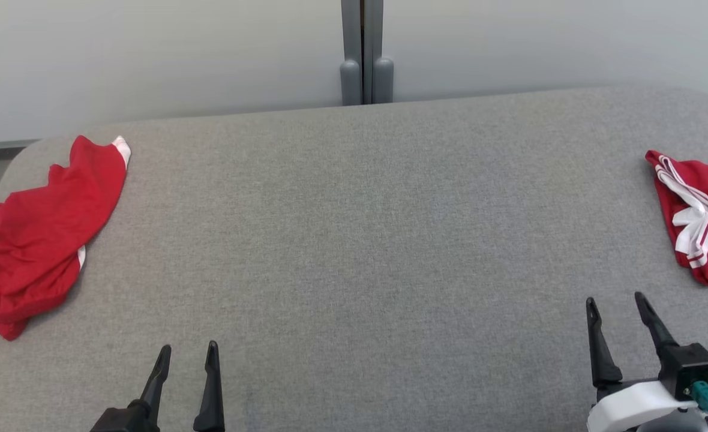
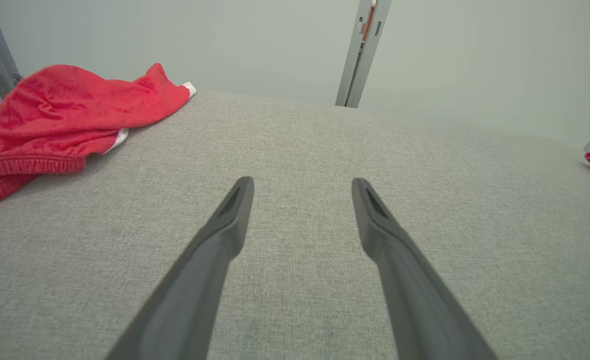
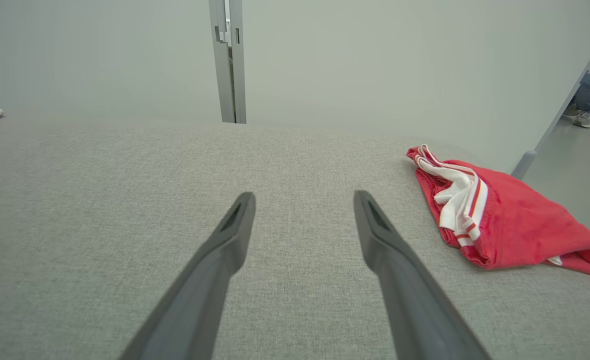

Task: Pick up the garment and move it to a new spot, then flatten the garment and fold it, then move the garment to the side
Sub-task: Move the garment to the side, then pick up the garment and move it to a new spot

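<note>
The table (image 1: 360, 240) is covered in grey cloth and bare across its whole middle, which leaves room there to spread and fold something. Two red pieces of clothing lie at opposite ends. The crumpled garment (image 1: 36, 234) sits in a loose heap at the far left, with part of it spilling over the table's rounded left edge and a bit of white trim at its far corner. I judge this heap to be the piece to work on, since nothing about it is flat or squared. The folded garment (image 1: 699, 216), at the right edge, is more compact, with its white stripes bunched on top. It looks like a piece laid aside out of the way, though its right side runs out of the head view. The left hand (image 1: 189, 347) hovers low over the near edge, its two dark fingers apart with nothing between them, pointing across the bare cloth; the heap lies well off to its left. The right hand (image 1: 614, 298) is likewise spread wide and empty, near the folded piece but not touching it. Both hands are moving, still open and empty, so neither holds a garment yet. The left hand seems the natural one for the first pick, being on the heap's side.
</note>
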You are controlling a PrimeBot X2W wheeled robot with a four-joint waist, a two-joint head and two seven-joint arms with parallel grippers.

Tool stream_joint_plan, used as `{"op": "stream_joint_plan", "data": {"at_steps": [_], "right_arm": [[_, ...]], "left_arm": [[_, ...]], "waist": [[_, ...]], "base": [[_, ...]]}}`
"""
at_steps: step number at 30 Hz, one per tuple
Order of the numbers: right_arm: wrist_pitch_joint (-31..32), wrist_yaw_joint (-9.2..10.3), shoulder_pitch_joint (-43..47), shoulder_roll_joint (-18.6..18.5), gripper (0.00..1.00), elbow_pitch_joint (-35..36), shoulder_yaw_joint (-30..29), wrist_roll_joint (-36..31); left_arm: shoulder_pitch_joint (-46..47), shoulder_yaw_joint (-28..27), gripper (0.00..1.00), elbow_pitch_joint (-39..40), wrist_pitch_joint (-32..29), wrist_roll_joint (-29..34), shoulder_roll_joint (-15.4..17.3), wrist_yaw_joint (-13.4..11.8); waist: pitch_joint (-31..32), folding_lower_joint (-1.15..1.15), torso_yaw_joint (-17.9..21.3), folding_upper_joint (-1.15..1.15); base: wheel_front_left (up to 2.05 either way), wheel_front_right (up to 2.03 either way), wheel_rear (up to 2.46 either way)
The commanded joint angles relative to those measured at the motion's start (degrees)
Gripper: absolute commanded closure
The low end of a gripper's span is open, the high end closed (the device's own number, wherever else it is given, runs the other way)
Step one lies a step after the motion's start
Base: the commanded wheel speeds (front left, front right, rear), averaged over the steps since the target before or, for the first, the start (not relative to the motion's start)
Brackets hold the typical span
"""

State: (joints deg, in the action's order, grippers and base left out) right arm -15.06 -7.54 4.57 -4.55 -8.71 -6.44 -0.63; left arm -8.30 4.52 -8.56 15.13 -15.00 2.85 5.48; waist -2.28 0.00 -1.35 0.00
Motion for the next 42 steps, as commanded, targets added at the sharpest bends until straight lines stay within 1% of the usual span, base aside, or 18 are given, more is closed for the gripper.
{"op": "stream_joint_plan", "data": {"at_steps": [1, 12, 16, 19, 21, 25, 32, 36, 38, 42], "right_arm": [[-0.15, 0.1, 1.17, 0.14, 0.0, -0.55, 0.44, -0.24], [-0.15, 0.1, 1.73, 1.34, 0.0, -1.04, 1.99, -0.44], [-0.15, 0.1, 1.74, 1.43, 0.0, -0.92, 2.67, -0.34], [-0.15, 0.1, 1.14, 1.52, 0.0, -0.84, 3.55, -0.21], [-0.15, 0.1, 0.73, 1.55, 0.0, -0.67, 4.12, 0.09], [-0.15, 0.1, 0.98, 1.6, 0.0, -0.64, 4.39, 0.52], [-0.15, 0.1, 1.92, 1.63, 0.0, -1.04, 5.16, 2.13], [-0.15, 0.1, 1.67, 1.62, 0.0, -1.43, 6.34, 2.97], [-0.15, 0.1, 1.27, 1.62, 0.0, -1.55, 6.88, 3.28], [-0.15, 0.1, 0.19, 1.59, 0.0, -1.9, 7.85, 3.52]], "left_arm": [[-0.74, -0.15, 0.0, -0.07, 0.01, 0.31, 0.1, -0.06], [-0.77, -0.08, 0.0, -0.12, 0.01, 0.66, 0.09, 0.31], [-0.61, -0.2, 0.0, -0.25, 0.01, 0.86, 0.09, 0.46], [-0.32, -0.37, 0.0, -0.11, 0.01, 1.07, 0.09, 0.56], [-0.16, -0.36, 0.0, -0.02, 0.01, 1.27, 0.09, 0.53], [-0.11, -0.39, 0.0, 0.08, 0.01, 1.49, 0.11, 0.53], [-2.03, -1.48, 0.0, -0.19, 0.0, 2.0, 0.13, 0.49], [-3.42, -2.92, 0.0, 0.18, 0.01, 2.24, 0.12, 0.47], [-4.08, -3.98, 0.0, 0.28, 0.01, 2.13, 0.12, 0.58], [-5.18, -5.42, 0.0, 1.45, 0.01, 1.67, 0.11, 0.79]], "waist": [[2.04, 0.0, -1.08, 0.0], [2.73, 0.0, -0.79, 0.0], [2.81, 0.0, -1.38, 0.0], [2.77, 0.0, -2.65, 0.0], [2.95, 0.0, -4.04, 0.0], [3.54, 0.0, -8.43, 0.0], [4.91, 0.0, -19.33, 0.0], [5.49, 0.0, -24.47, 0.0], [5.54, 0.0, -26.04, 0.0], [5.1, 0.0, -26.56, 0.0]], "base": [[0.0, 0.0, 0.0], [0.0, 0.0, 0.0], [0.0, 0.0, 0.0], [0.0, 0.0, 0.0], [0.0, 0.0, 0.0], [0.0, 0.0, 0.0], [0.0, 0.0, 0.0], [0.0, 0.0, 0.0], [0.0, 0.0, 0.0], [0.0, 0.0, 0.0]]}}
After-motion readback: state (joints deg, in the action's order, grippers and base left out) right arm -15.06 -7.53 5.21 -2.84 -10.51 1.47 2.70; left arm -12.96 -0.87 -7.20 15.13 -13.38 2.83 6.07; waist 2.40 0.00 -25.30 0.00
